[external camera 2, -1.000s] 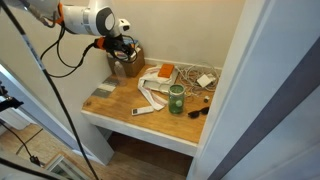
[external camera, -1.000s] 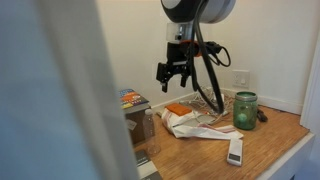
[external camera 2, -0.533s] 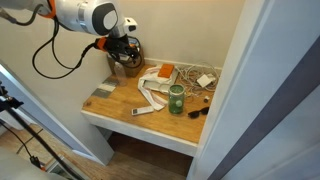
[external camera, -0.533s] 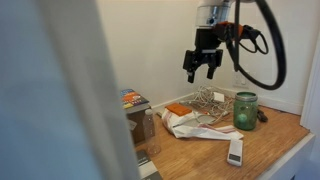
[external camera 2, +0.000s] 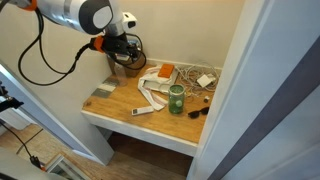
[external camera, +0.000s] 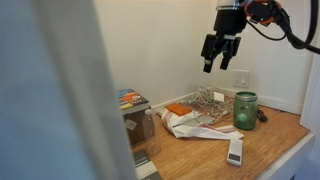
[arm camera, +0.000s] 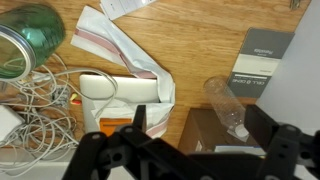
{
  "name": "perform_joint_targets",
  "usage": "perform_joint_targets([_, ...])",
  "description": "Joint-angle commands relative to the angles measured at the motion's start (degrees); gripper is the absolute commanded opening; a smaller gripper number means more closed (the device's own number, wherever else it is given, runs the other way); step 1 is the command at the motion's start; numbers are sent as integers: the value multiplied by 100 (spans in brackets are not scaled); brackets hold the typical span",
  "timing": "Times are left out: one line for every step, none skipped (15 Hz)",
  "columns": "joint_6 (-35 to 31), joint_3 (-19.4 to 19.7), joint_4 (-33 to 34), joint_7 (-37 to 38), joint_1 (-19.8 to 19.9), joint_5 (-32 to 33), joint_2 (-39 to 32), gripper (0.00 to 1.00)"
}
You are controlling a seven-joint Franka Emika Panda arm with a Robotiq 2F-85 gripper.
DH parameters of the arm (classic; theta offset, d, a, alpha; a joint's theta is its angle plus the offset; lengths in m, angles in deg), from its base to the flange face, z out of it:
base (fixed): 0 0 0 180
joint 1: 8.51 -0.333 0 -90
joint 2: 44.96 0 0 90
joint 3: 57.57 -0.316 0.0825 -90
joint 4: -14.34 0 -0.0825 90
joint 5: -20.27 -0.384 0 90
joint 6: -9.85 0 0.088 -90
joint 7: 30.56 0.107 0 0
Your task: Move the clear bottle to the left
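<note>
1. Small slim colourless see-through bottle with narrow neck (arm camera: 226, 105): it stands upright beside a brown box (arm camera: 215, 130), near the wooden tabletop's (arm camera: 200, 40) edge.
2. Handling, judged: light, smooth, slippery, apt to roll; best taken across the wider body, not the neck.
3. Black two-finger gripper (external camera: 217, 58): empty, jaws apart, high above the table, bottle well below.

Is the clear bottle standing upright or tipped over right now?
Upright. The clear bottle stands vertically on the table; the wrist view looks down along the clear bottle.
</note>
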Motion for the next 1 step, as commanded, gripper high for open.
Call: perform_joint_targets([14,41,-6,-1,-46,18,12,100])
